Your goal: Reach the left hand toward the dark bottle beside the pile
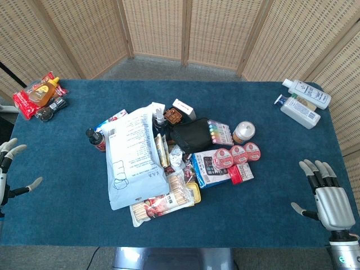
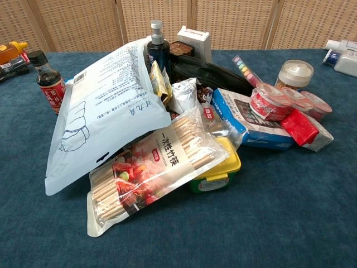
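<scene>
Left hand (image 1: 10,169) spread, empty, at table edge, well apart from dark bottle (image 1: 95,139)

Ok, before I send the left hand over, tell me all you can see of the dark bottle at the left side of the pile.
The dark bottle is small, with a black cap, a narrow neck, dark liquid or glass, and a red label round its body. It stands upright on the blue tablecloth at the pile's left edge, close beside the big white bag; I cannot tell whether they touch. Nothing grips it.
</scene>
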You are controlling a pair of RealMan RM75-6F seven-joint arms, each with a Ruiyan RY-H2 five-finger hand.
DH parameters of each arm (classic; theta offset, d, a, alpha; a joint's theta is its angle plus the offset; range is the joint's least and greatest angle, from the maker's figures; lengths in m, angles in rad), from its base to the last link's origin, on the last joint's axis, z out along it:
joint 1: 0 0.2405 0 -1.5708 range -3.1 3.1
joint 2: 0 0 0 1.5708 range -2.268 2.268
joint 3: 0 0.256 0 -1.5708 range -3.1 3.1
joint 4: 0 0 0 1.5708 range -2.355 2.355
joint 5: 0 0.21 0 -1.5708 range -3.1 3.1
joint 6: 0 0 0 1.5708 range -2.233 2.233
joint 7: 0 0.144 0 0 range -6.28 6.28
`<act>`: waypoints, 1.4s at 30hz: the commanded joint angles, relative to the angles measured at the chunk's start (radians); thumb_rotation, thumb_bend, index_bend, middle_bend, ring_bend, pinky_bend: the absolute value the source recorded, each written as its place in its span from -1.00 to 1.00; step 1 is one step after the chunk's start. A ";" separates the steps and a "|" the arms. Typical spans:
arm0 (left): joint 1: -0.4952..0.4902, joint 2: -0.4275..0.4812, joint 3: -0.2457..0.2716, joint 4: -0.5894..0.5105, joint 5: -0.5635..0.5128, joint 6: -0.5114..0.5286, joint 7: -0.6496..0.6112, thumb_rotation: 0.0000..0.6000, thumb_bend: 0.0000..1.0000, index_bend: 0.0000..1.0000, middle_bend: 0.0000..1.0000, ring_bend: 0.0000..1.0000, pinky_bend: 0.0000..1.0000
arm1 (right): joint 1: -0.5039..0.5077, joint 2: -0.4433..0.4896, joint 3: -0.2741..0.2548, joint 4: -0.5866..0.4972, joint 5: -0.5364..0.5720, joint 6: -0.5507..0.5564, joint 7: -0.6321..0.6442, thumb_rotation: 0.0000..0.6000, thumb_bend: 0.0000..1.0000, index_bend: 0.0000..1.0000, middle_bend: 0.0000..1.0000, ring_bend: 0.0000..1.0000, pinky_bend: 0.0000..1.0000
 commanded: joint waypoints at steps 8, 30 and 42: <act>-0.014 -0.032 -0.012 0.056 -0.041 -0.048 -0.024 1.00 -0.60 -0.64 -1.00 -1.00 -1.00 | 0.001 0.000 -0.002 -0.003 -0.001 -0.002 0.001 1.00 -1.00 -1.00 -1.00 -1.00 -1.00; -0.285 -0.352 -0.169 0.315 -0.239 -0.397 -0.057 1.00 -0.61 -1.00 -1.00 -1.00 -1.00 | -0.003 0.008 -0.003 -0.006 -0.008 0.007 0.017 1.00 -1.00 -1.00 -1.00 -1.00 -1.00; -0.386 -0.469 -0.191 0.432 -0.254 -0.491 -0.086 1.00 -0.61 -1.00 -1.00 -1.00 -1.00 | 0.001 0.009 0.004 0.001 0.014 -0.006 0.027 1.00 -1.00 -1.00 -1.00 -1.00 -1.00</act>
